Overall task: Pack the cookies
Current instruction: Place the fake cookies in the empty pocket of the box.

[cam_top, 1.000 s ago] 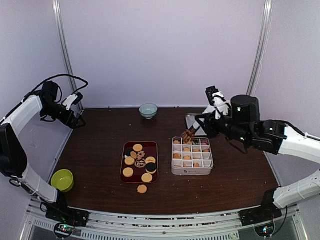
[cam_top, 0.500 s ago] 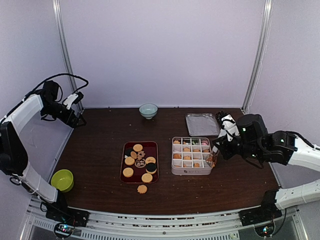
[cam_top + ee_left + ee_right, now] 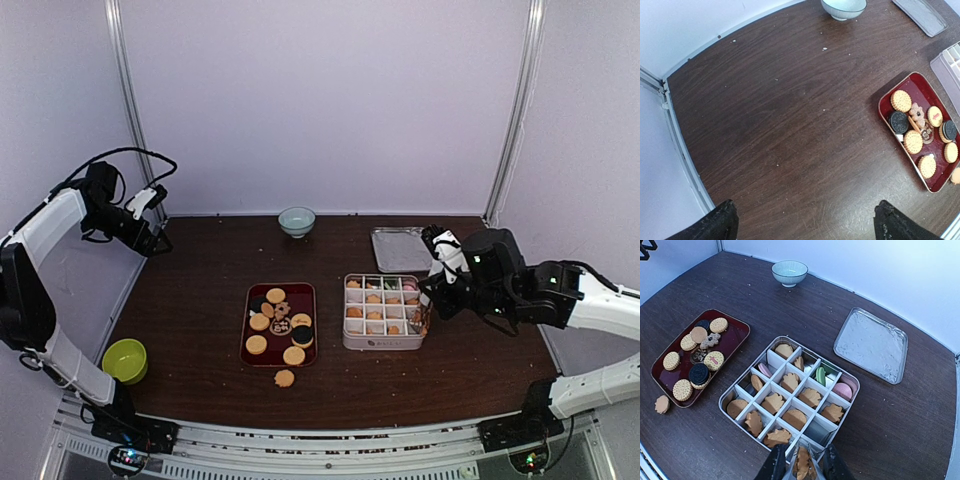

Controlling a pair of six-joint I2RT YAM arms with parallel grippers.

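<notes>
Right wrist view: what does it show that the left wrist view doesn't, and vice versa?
Only right wrist: the box cells holding cookies, and the right claw shut on a leaf cookie. Only left wrist: the table's side rail. Both: the open left claw, the red tray, the bowl and the lid, though the left wrist cuts the lid off.

The frame's bottom edge crops the cookie [image 3: 803, 464] between the right fingers [image 3: 775, 466].

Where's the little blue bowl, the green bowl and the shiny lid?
blue bowl [image 3: 789, 279], right wrist view, on its outer wall.
green bowl [image 3: 125, 361], top view, on its inside.
lid [image 3: 871, 345], right wrist view, on its flat middle.
</notes>
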